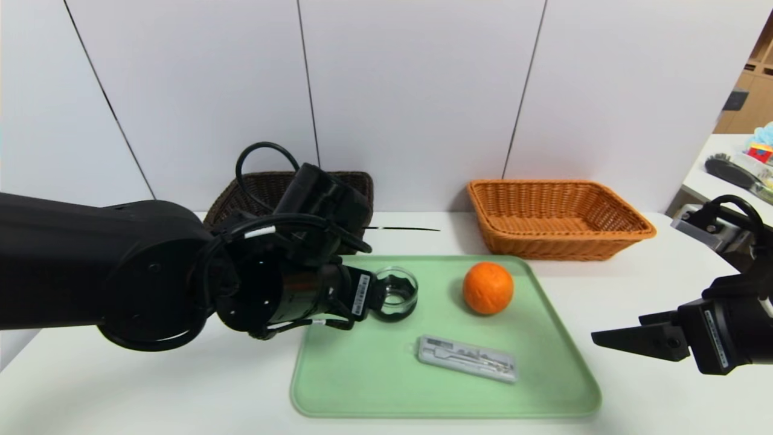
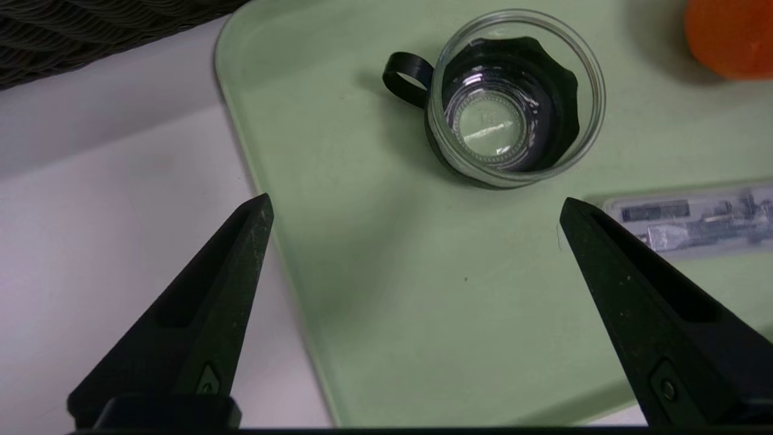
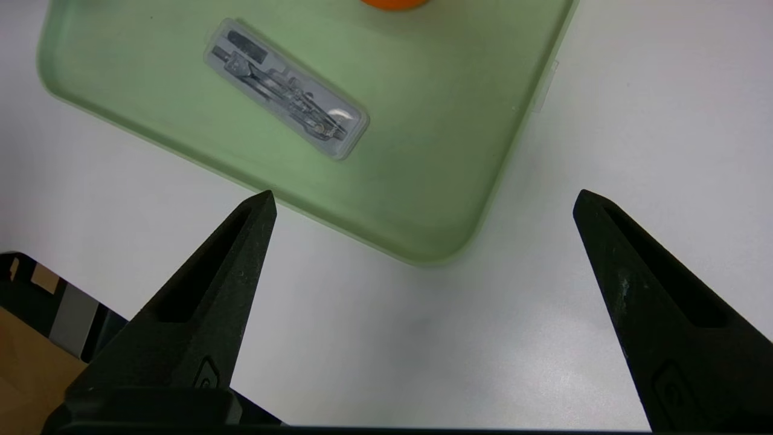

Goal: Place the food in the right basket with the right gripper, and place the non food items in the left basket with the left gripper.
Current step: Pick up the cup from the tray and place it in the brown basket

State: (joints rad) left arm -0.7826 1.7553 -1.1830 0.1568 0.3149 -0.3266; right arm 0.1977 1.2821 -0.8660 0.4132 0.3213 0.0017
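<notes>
Sorting had not begun at this moment: all three items lay on the green tray (image 1: 561, 386), set on the white worktop (image 1: 634, 290) in front of both baskets, presumably so that either arm could reach them. The orange fruit (image 1: 488, 287) sat on the tray's far right part, on the side of the orange-tan basket (image 1: 558, 217), which showed nothing inside. The glass cup (image 2: 513, 99) stood upright on the far left part, its black handle turned toward the dark brown basket (image 1: 356, 181); the flat grey case (image 1: 467, 358) lay near the tray's front edge. The left gripper (image 2: 413, 205) was held above the tray's left edge, angled down at the cup, jaws wide apart and gripping nothing; this was judged an approach to the cup, the jaws not yet around it. The right gripper (image 3: 423, 199) was held off the tray's right front corner, jaws likewise apart and empty, judged to be waiting. Most of the dark basket, including its inside, was hidden behind the left arm in the head view. The left gripper's own fingertips could not be made out there. The fruit was cut off in both wrist views.
</notes>
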